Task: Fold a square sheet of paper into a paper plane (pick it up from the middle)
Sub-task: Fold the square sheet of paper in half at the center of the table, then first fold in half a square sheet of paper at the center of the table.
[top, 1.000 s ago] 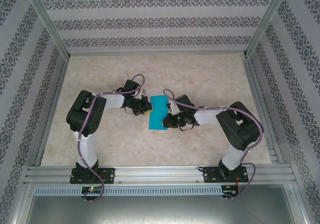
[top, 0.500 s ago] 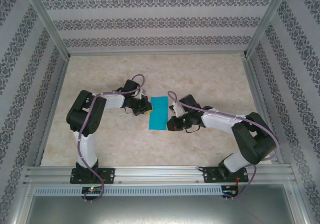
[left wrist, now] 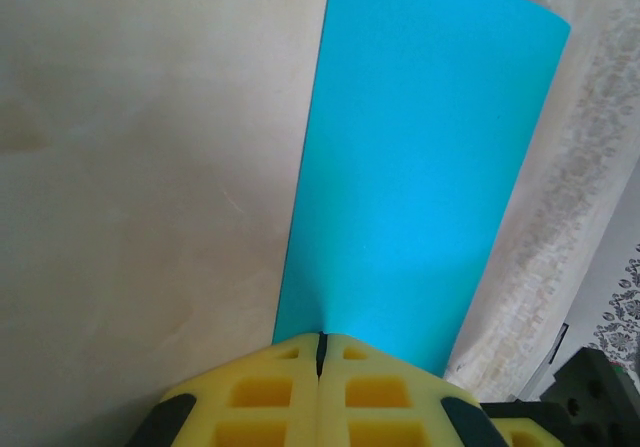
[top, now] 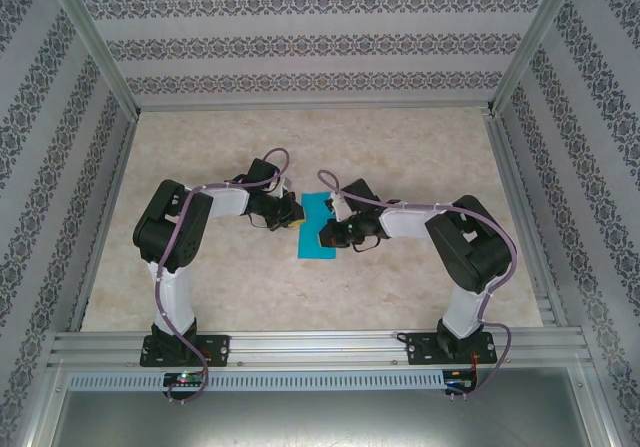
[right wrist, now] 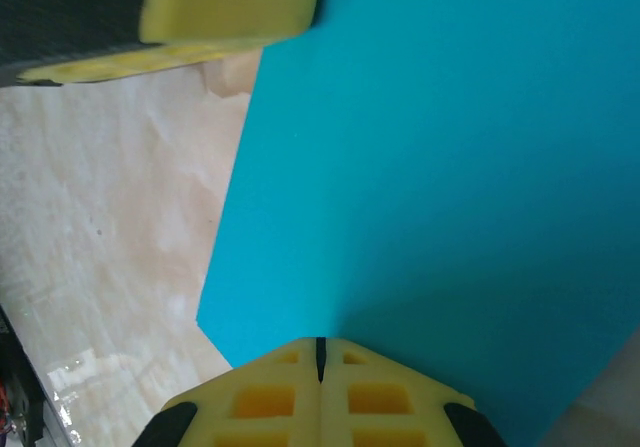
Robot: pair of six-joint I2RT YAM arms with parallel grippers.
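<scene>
L claw [left wrist: 320, 342]: shut, tips at paper [left wrist: 420, 167] edge; pinch or press, can't tell.
R claw [right wrist: 320, 345]: shut, tips on paper.
Risk: tips drag paper sideways, fold goes skew.

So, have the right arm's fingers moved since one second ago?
Yes. The right fingers moved left, away from the right side rail, over the folded teal paper.

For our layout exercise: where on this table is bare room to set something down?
Bare tabletop along the far wall, and the near strip between the arm bases. Crowded mid-table: left pincer and right pincer touch the teal sheet.
</scene>
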